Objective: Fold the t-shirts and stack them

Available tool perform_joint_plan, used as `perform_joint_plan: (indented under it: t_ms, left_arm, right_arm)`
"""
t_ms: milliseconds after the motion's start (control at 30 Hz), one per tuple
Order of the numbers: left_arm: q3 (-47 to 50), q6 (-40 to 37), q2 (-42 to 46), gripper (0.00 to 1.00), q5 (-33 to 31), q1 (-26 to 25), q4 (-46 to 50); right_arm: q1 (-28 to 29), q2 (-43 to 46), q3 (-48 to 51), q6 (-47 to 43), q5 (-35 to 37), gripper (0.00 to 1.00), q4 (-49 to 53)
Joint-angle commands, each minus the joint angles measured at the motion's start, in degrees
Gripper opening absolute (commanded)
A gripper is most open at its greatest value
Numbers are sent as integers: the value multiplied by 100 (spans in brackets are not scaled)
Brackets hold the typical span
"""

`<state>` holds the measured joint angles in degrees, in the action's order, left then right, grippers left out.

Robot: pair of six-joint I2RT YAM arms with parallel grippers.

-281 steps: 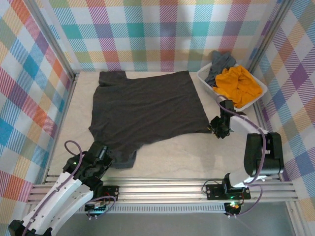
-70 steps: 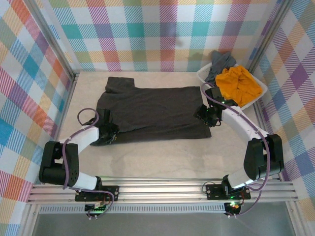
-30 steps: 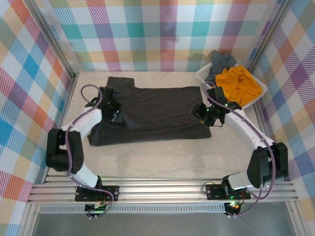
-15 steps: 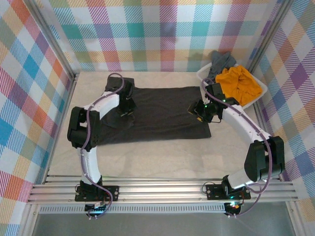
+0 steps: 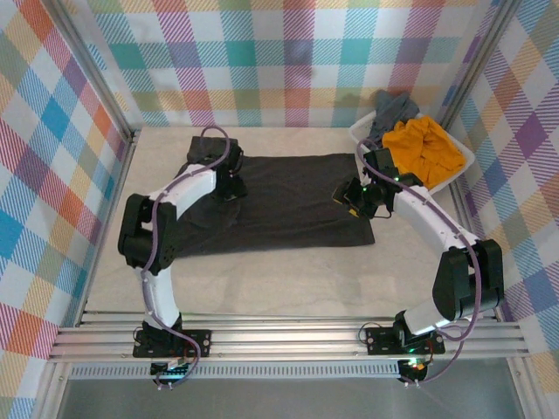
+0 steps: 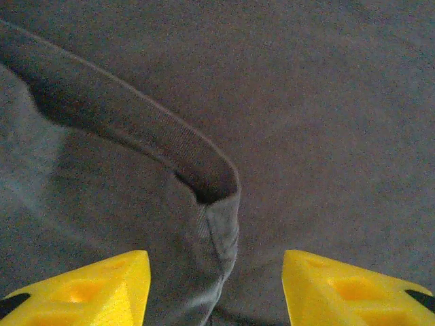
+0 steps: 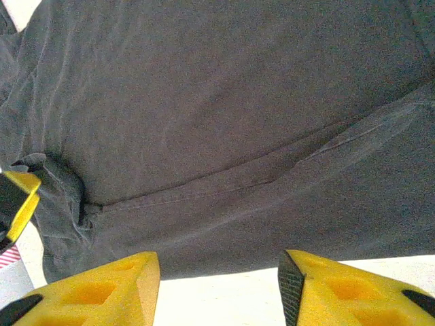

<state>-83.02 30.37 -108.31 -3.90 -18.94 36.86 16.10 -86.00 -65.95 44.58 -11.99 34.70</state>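
On the pale tabletop (image 5: 262, 279), midway between the plaid walls (image 5: 262, 52), the dark charcoal t-shirt (image 5: 288, 205) lies folded into a wide band with one sleeve poking out at its far left corner. Both arms reach over it from opposite ends. The left pincer (image 5: 229, 185) hangs above the shirt's far left part, and the right pincer (image 5: 348, 197) sits at its right edge, just beside the white basket (image 5: 362, 144). That basket stands in the far right corner, apart from the folded shirt, holding the mustard-orange t-shirt (image 5: 424, 150) with the slate grey t-shirt (image 5: 393, 109) bunched behind it. The right arm's upper links pass close along the basket's near rim. From the left wrist, the left pincer (image 6: 214, 299) has its yellow fingers (image 6: 88, 288) spread apart, and a ribbed band (image 6: 136, 129) of the charcoal cloth (image 6: 306, 102) curls into a small raised fold between them, gripped by neither. From the right wrist, the right pincer (image 7: 219, 288) is likewise parted over bare tabletop (image 7: 204, 299), clamping nothing, with the shirt's doubled edge (image 7: 224, 102) just ahead of its tips and creases running across the cloth.
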Motion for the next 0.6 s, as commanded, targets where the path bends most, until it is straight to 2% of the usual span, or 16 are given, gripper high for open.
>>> perform_joint_plan:
  t_ms: [0,133,300,433,567]
  left_arm:
    - [415,422,1090,55,-12,170,-263]
    - [1284,1085,1589,45,521,484,-507]
    - [1548,1438,1336,21,636,710,-531]
    - [1111,1528,622,20,989,701,-743]
    - [538,1357,5,22,834,530,-577]
  right_arm:
    - [-58,-246,233,125,-176,50,-222]
    - [-63,-541,280,159,-278,50,-405]
    - [-63,-791,133,130,-343,45,-442]
    - [-70,-831,-4,95,-319,43,-370]
    - [-76,-769,3,106,-299,43,-332]
